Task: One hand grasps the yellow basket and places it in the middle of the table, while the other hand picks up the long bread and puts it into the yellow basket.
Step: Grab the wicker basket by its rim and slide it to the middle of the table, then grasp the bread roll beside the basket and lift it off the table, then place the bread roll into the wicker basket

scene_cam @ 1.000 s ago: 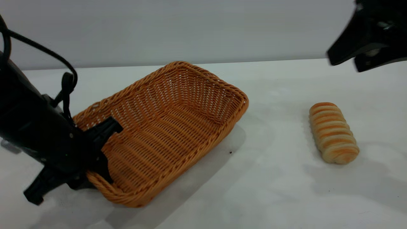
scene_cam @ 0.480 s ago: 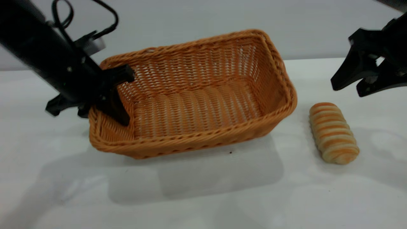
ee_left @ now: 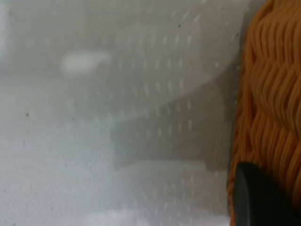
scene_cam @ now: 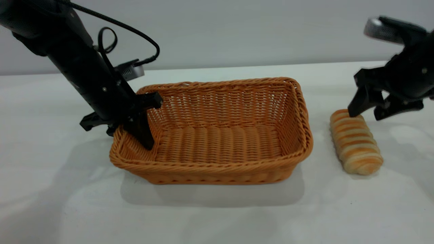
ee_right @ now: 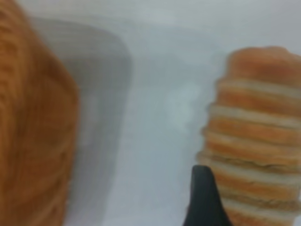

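Yellow basket is set upright mid-table, its left short wall clamped by the left gripper. Long bread is laid just right of it; right gripper is held spread over its far end

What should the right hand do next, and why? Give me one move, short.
Probably lower the right hand so its open fingers straddle the long bread, then close. It hangs at the bread's far end, one fingertip about at the crust, nothing gripped. The yellow basket sits mid-table, the left hand clamped on its left wall, ready to receive.
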{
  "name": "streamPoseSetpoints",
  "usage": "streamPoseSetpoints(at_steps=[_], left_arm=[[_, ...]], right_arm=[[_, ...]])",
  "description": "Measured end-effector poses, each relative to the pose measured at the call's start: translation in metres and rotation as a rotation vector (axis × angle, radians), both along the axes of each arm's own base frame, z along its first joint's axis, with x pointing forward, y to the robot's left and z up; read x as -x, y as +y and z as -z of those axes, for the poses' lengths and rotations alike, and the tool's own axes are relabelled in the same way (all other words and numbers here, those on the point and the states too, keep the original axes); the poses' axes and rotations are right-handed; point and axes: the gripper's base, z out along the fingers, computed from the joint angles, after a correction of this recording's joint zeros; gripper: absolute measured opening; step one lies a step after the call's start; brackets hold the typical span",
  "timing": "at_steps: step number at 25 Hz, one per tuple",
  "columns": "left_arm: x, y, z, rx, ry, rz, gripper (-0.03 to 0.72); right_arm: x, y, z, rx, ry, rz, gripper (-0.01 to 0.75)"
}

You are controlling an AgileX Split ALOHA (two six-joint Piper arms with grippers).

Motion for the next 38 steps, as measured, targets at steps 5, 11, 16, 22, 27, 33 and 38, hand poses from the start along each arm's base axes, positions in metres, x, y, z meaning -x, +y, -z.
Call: streamPoseSetpoints(at_steps=[5,11,16,22,27,33,38], left_arm=[[0.001,-0.002,-0.002,0.02,0.043,0.02,0.347],[-0.005,-0.002,-0.028,0.003,0.062,0.119,0.655],[-0.012,0.003,-0.096,-0.067,-0.03,0.161,0.647],[0.007,0.022,-0.206,-0.221,-0.198,0.192,0.588],[0.049,0.037,-0.285,-0.304,-0.324,0.184,0.583],[0.084,0.046,-0.338,-0.308,-0.471,0.135,0.582],[0.103,0.049,-0.351,-0.304,-0.509,0.126,0.582]], right_arm=[[-0.002,-0.002,0.03,0.021,0.052,0.015,0.558],[-0.007,-0.001,0.05,0.007,0.093,0.002,0.502],[-0.006,-0.002,0.051,0.014,0.096,-0.022,0.107],[0.002,-0.024,0.018,-0.036,0.142,-0.084,0.062],[0.009,-0.003,-0.064,-0.08,0.025,-0.185,0.061],[0.02,0.09,-0.093,-0.114,-0.09,-0.354,0.061],[0.012,0.163,-0.055,-0.083,-0.128,-0.45,0.072]])
